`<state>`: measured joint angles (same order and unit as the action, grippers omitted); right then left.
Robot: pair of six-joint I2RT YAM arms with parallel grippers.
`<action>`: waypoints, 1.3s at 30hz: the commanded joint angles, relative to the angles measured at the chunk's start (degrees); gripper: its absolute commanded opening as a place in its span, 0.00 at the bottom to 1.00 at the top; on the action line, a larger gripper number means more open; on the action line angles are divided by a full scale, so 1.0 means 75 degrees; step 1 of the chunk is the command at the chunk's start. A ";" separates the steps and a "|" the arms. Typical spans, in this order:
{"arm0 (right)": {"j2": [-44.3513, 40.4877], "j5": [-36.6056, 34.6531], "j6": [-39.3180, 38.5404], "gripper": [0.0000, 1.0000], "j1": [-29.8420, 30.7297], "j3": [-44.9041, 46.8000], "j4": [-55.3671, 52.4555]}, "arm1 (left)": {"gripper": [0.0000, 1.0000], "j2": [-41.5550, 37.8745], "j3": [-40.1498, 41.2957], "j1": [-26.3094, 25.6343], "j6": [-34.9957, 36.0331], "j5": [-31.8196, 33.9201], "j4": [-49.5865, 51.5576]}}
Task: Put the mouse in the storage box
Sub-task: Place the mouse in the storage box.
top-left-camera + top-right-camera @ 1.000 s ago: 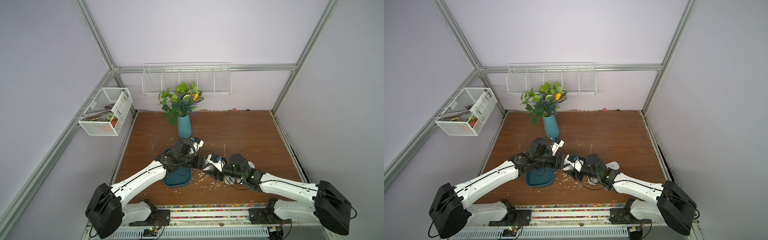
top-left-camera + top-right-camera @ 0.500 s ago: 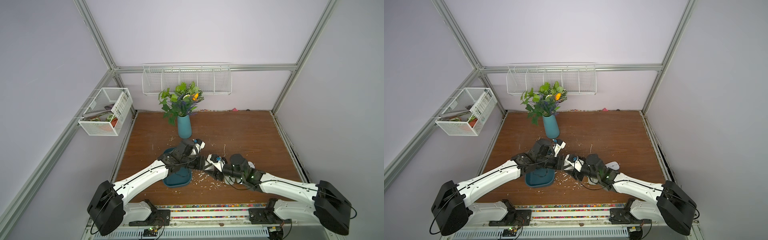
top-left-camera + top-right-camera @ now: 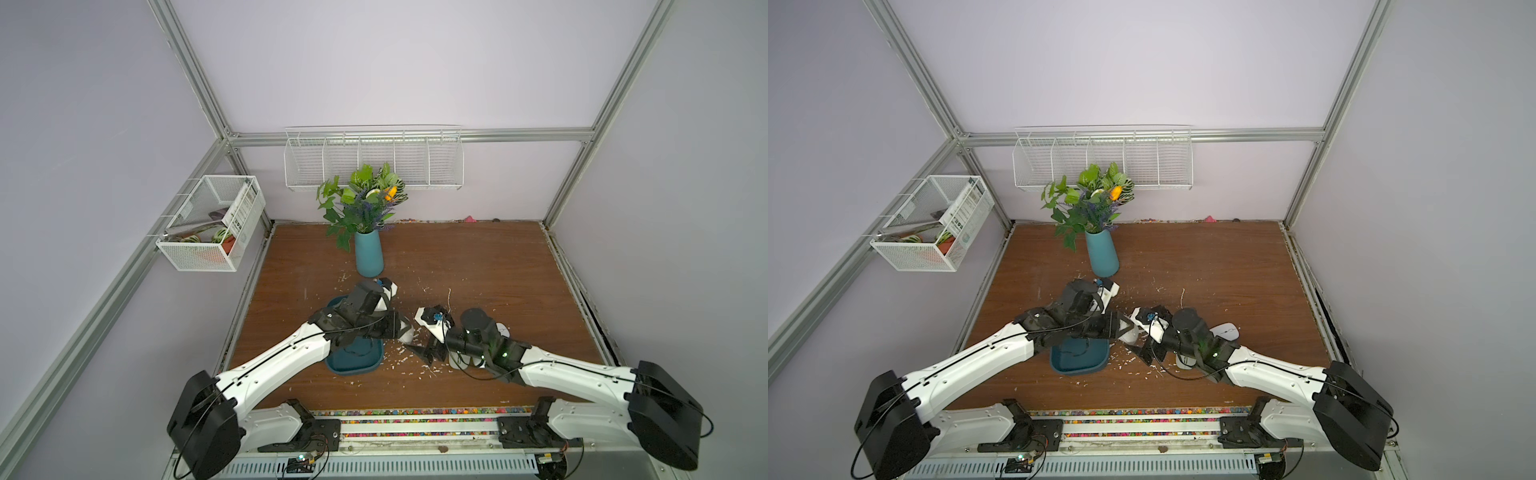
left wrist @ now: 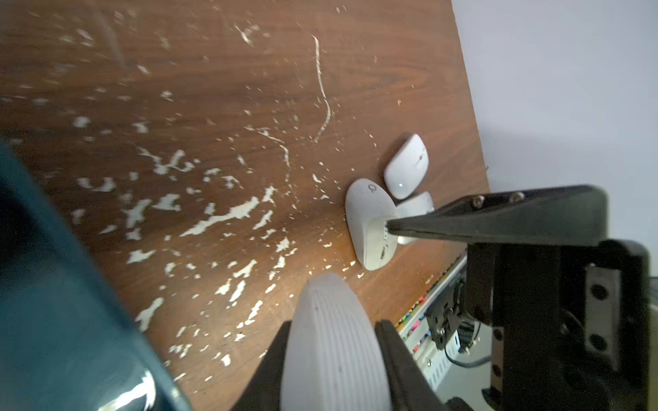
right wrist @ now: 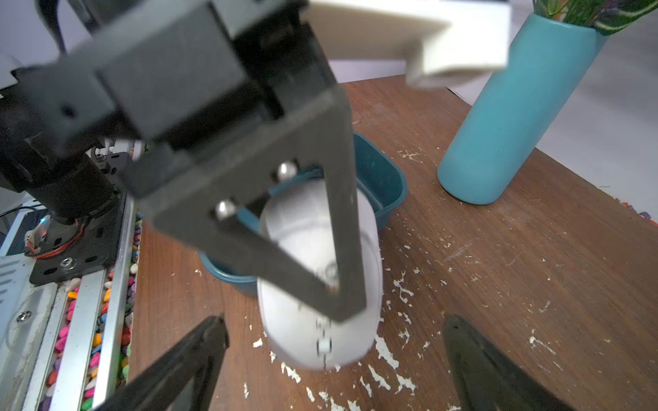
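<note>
Right claw [image 5: 334, 322] has spread wide and let go | left claw [image 4: 334, 356] pinches the mouse [image 4: 329, 313] | it hangs just beside the box [image 3: 351, 372], not inside yet | drop-in left to do

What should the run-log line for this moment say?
left gripper: shut on mouse | right gripper: open, fingers either side of mouse, not touching | mouse: beside storage box, not yet inside

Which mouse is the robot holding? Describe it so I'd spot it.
From the tall teal vase, look nearer to the dark teal storage box. Just beside it a white mouse is pinched in the left claw; the other white mice lie loose on the table.
</note>
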<state>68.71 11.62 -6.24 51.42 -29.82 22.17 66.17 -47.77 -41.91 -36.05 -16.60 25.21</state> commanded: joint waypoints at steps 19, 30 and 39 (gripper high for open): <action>-0.0320 -0.0661 0.0369 0.98 0.0038 0.0464 0.0703 | 0.09 -0.0292 0.1560 0.2049 -0.0935 0.1349 -0.0133; -0.0297 -0.0718 0.0408 0.98 0.0034 0.0462 0.0738 | 0.09 0.0474 0.1455 0.2197 -0.0735 0.2045 -0.0219; -0.0310 -0.0715 0.0399 0.98 0.0028 0.0479 0.0759 | 0.10 0.1020 0.1342 0.2798 -0.0374 0.1469 -0.1067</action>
<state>66.67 6.90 -3.88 51.42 -26.52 26.46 72.73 -36.60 -21.50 -41.04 -4.43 20.14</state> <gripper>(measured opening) 0.978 0.351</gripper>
